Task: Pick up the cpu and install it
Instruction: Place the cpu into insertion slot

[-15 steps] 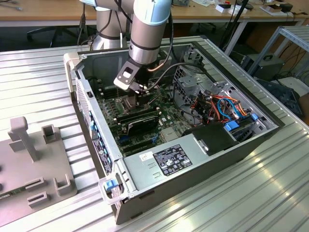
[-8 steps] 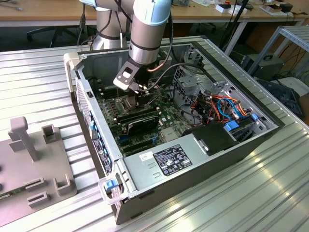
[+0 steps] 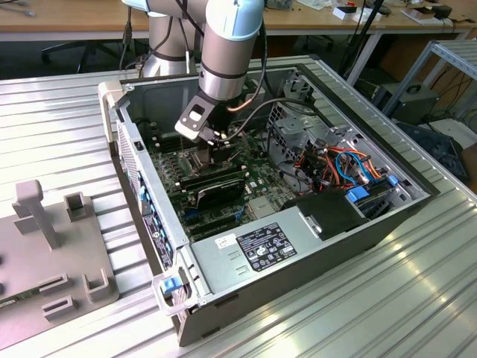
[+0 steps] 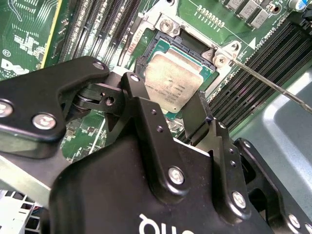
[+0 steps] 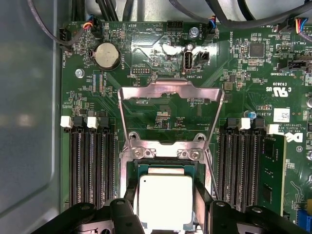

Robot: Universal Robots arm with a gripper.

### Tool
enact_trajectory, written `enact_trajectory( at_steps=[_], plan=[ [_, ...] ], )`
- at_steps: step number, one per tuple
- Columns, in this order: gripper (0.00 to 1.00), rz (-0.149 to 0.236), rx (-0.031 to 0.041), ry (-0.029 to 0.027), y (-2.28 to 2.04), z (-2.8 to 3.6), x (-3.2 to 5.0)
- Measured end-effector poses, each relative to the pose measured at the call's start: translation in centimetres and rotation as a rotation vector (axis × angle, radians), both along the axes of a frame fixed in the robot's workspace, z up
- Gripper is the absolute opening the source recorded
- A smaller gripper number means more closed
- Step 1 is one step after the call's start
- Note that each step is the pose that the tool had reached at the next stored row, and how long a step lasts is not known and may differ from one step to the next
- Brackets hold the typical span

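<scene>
Second wrist view has the gripper (image 4: 170, 90) pinching the cpu (image 4: 176, 78) by two opposite edges, one black finger (image 4: 196, 114) against each side. The silvery-tan chip is level between the fingertips, directly over the square socket (image 4: 170, 45) on the green circuit board (image 4: 29, 39). I cannot tell whether it touches the socket.

In the first wrist view the cpu (image 5: 165, 192) covers most of the socket (image 5: 165, 168), and the chip's own green rim shows along one edge. The gripper (image 5: 165, 207) flanks the chip on both sides. The hinged metal frame (image 5: 170, 92) is swung open and stands raised from the board beyond the socket. Rows of black memory slots (image 5: 92, 161) run on either side, and a round coin battery (image 5: 106, 55) sits further off.

In the exterior view the arm (image 3: 231, 45) reaches down into an open computer case (image 3: 141, 186) lying on its side. The case rests on a ribbed metal table (image 3: 387, 298). A grey holder (image 3: 45, 253) stands at the exterior view's left, and wooden desks (image 3: 74, 15) line the back.
</scene>
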State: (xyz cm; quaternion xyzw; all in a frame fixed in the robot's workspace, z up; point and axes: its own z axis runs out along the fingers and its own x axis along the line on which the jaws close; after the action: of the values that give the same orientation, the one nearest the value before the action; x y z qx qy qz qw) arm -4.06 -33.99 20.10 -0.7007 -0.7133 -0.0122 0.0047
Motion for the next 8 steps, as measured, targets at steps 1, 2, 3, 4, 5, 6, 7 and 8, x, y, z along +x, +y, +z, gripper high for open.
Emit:
enact_trajectory(
  at_steps=[1, 2, 3, 4, 5, 6, 7, 8],
  plan=[
    [0.55, 0.0, 0.0, 0.0, 0.0, -0.04, 0.0],
    [0.55, 0.0, 0.0, 0.0, 0.0, -0.08, 0.0],
    [0.55, 0.0, 0.0, 0.0, 0.0, -0.09, 0.0],
    [0.55, 0.0, -0.0001, 0.0001, 0.0, -0.09, 0.0],
    [0.55, 0.0, 0.0, 0.0, 0.0, -0.09, 0.0],
    [0.55, 0.0, 0.0, 0.0, 0.0, -0.1, 0.0],
    [0.55, 0.0, 0.0003, -0.0002, 0.01, -0.16, 0.0],
    [0.55, 0.0, 0.0, 0.0, 0.0, -0.17, 0.0]
  ],
)
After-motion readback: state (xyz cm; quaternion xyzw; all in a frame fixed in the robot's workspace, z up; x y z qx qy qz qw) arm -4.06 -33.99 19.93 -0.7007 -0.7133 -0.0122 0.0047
